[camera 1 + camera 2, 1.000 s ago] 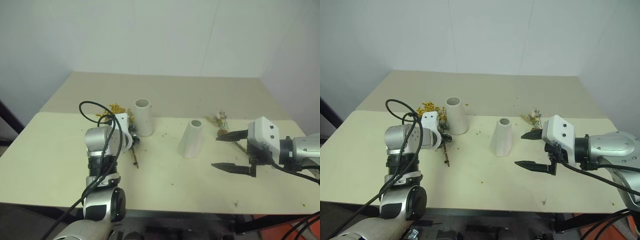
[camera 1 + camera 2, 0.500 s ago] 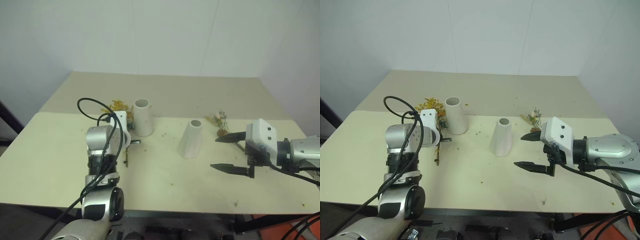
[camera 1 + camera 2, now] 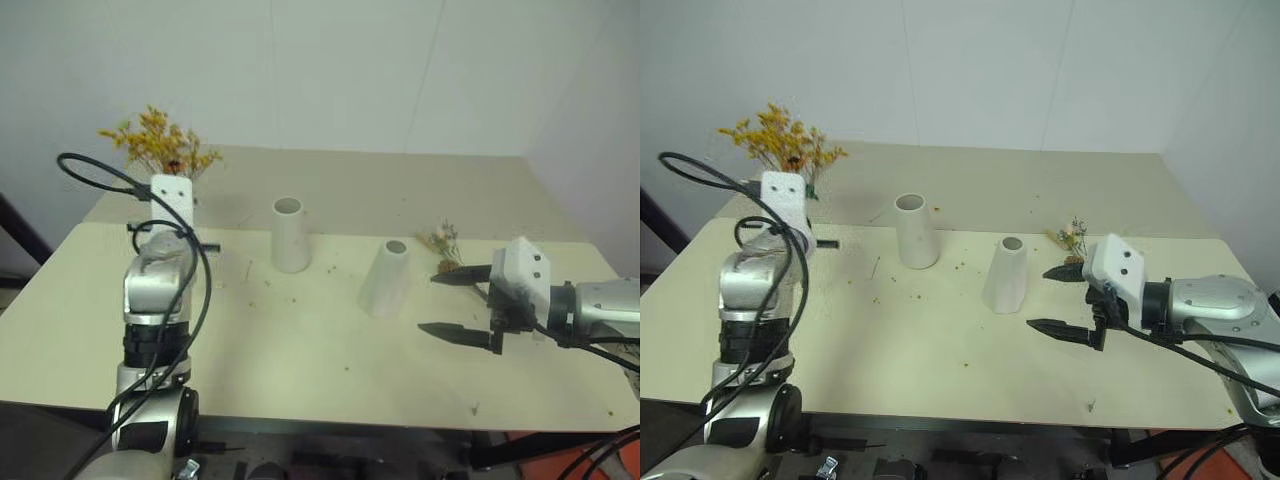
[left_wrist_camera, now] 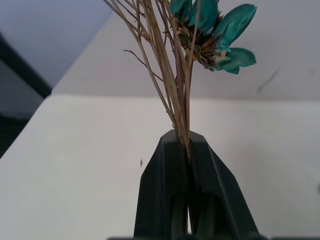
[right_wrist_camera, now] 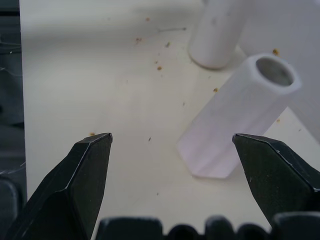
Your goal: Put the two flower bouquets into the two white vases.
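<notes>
While the left hand point(image 4: 187, 150) is clamped tight on the thin stems of the yellow-orange bouquet point(image 3: 158, 142), the bunch stands upright above it, raised clear of the bench point(image 3: 300, 360) at the far left — its blooms show against the pale wall. In the left wrist view the stems rise straight out from between the two closed black fingers point(image 4: 165, 190), with a flower head just above them.

Near the middle of the bench stands the cylinder vase point(image 3: 290, 235), upright with its round mouth up, well apart from the held bunch. To its right stands the cone-shaped vase point(image 3: 385, 278), also upright.

On the right, the right hand point(image 3: 462, 303) hovers over the bench with its fingers spread wide, gripping nothing. The cone-shaped vase sits near it, on its left. The grey-green bouquet point(image 3: 444, 243) lies flat on the bench just beyond this hand — close to its upper finger, though whether they touch cannot be told.
</notes>
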Robot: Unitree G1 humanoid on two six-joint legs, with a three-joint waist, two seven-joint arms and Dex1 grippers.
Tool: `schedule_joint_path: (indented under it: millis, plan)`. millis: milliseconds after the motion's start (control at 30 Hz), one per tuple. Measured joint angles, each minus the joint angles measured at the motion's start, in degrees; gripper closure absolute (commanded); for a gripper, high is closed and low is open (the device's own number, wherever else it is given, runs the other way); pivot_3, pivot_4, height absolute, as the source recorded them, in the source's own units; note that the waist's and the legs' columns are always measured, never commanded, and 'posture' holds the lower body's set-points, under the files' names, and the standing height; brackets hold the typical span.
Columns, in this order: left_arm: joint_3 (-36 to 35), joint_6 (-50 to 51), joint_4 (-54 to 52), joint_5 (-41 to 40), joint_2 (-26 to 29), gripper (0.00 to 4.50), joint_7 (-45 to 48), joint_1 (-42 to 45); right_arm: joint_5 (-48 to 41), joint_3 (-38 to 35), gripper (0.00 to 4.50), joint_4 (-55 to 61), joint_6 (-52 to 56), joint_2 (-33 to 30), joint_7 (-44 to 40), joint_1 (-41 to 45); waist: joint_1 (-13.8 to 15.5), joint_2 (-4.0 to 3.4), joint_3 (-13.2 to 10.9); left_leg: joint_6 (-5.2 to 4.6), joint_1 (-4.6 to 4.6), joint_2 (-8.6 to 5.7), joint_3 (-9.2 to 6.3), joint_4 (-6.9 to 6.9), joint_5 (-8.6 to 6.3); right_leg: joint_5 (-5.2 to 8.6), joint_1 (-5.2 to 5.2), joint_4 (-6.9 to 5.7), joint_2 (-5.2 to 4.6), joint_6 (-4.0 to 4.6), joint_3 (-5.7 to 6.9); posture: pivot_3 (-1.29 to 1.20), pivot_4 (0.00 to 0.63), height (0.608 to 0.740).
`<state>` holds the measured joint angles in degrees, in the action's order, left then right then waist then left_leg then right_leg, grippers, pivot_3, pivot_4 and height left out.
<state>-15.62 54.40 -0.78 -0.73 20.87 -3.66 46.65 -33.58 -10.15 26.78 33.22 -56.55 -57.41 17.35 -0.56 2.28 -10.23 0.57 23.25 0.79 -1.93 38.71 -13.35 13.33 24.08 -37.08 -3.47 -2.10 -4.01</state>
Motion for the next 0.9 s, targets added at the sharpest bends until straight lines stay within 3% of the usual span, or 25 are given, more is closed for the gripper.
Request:
schedule_joint_path:
  millis: [167, 267, 400, 667, 900]
  plan:
    - [-7.88, -23.12, 10.89, -7.68, 0.60, 4.50, 6.81, 5.54, -0.84, -0.23, 0.00, 0.28, 0.00, 0.42, 1.08, -0.11, 0.02, 0.00, 0.00, 0.00, 0.01, -0.01, 0.02, 0.01, 0.00, 0.00, -0.03, 0.02, 0.00, 0.00, 0.01, 0.00, 0.150, 0.740]
    - [-10.50, -37.59, 21.63, -13.48, 0.79, 4.50, 15.91, 10.78, -1.06, -0.35, 0.00, 1.15, 0.00, 0.73, 1.51, -0.87, 0.42, 0.00, 0.00, 0.00, 0.03, -0.02, 0.03, 0.03, 0.00, -0.01, -0.04, 0.06, -0.01, 0.00, 0.05, 0.00, 0.150, 0.740]
    - [-14.55, -49.18, 35.58, -23.07, -0.05, 4.50, 30.62, 17.00, -1.25, -1.52, 0.00, 3.41, 0.00, 1.18, 3.06, -3.94, 0.53, 0.00, 0.00, -0.01, 0.07, -0.03, 0.04, 0.03, 0.00, 0.00, -0.03, 0.08, -0.01, -0.01, 0.05, 0.00, 0.150, 0.740]
    - [-20.19, -58.26, 61.44, -33.65, -1.21, 4.50, 55.35, 23.40, -1.64, -3.58, 0.00, 9.26, 2.00, 2.53, 8.33, -7.41, -0.41, 0.01, 0.00, -0.02, 0.06, -0.02, 0.05, 0.05, 0.00, 0.01, -0.03, 0.05, 0.03, -0.03, 0.04, 0.00, 0.150, 0.740]
    - [-21.28, -59.52, 71.04, -34.92, -0.97, 4.50, 59.63, 27.81, -2.80, -4.06, 0.00, 13.59, 4.60, 3.82, 12.60, -9.27, -0.44, 0.01, 0.00, -0.03, 0.08, -0.02, 0.03, 0.04, 0.00, 0.01, -0.02, 0.05, 0.03, -0.04, 0.04, 0.00, 0.150, 0.740]
